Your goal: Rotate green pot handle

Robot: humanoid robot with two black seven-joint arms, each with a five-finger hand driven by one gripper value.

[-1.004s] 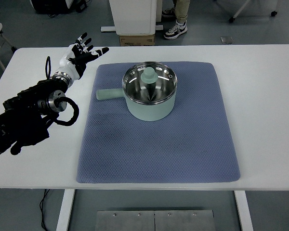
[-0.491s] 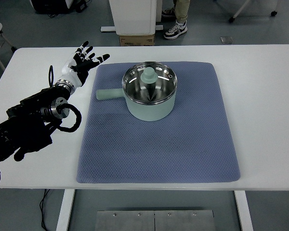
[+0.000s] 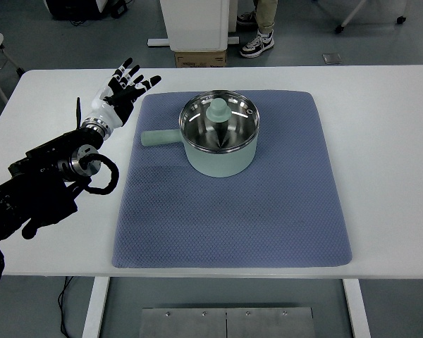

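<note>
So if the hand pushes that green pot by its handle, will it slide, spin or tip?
Probably spin, not tip: the green pot sits wide and low. The textured blue mat likely resists sliding. The handle looks rigid, giving the open left hand leverage.

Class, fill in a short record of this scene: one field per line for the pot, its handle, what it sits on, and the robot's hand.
pot: green pot, lid on, on the mat's far half
handle: pot handle points left
surface: blue mat on white table
left hand: left hand open, fingers spread, over the table left of the mat, apart from the handle
right hand: not in view
</note>
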